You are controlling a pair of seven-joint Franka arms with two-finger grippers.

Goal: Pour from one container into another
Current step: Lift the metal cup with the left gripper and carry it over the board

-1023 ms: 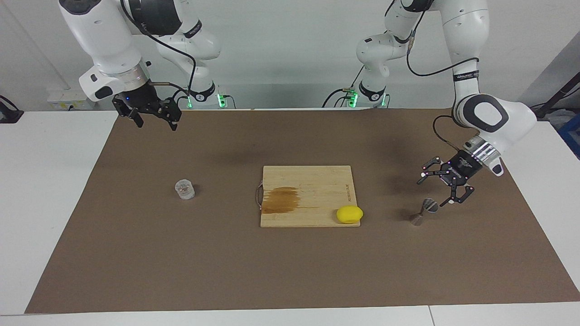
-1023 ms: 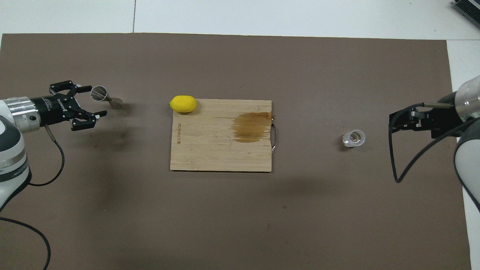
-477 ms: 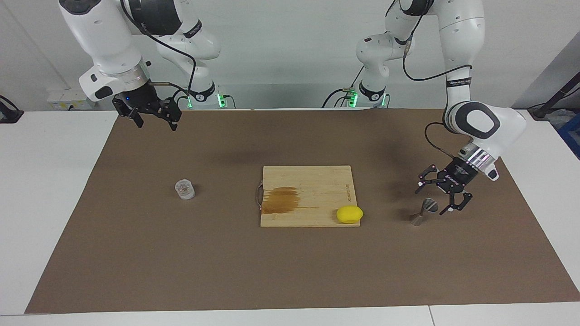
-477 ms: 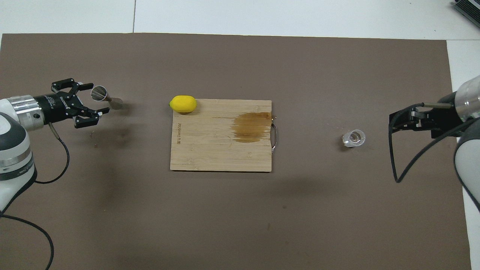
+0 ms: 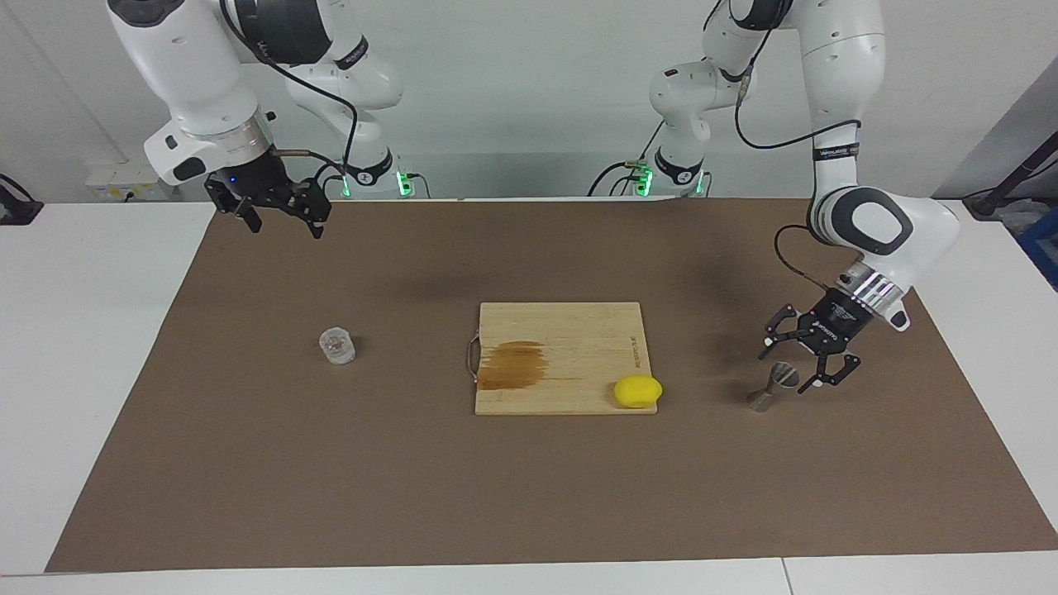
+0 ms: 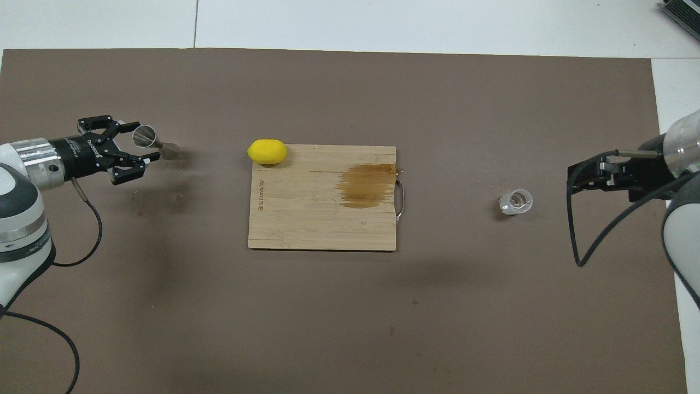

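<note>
Left gripper (image 5: 791,369) hovers beside the one hourglass-shaped silver metal jigger (image 5: 770,387) at frame right, jaws half-closed around it, contact unclear. One squat clear glass cup (image 5: 337,346) stands mid-left; right gripper (image 5: 283,217), spread, waits upper left.

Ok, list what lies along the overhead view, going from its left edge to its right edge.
left gripper → metal jigger → lemon → wooden cutting board → brown stain → board's metal handle → glass cup → right gripper
</note>
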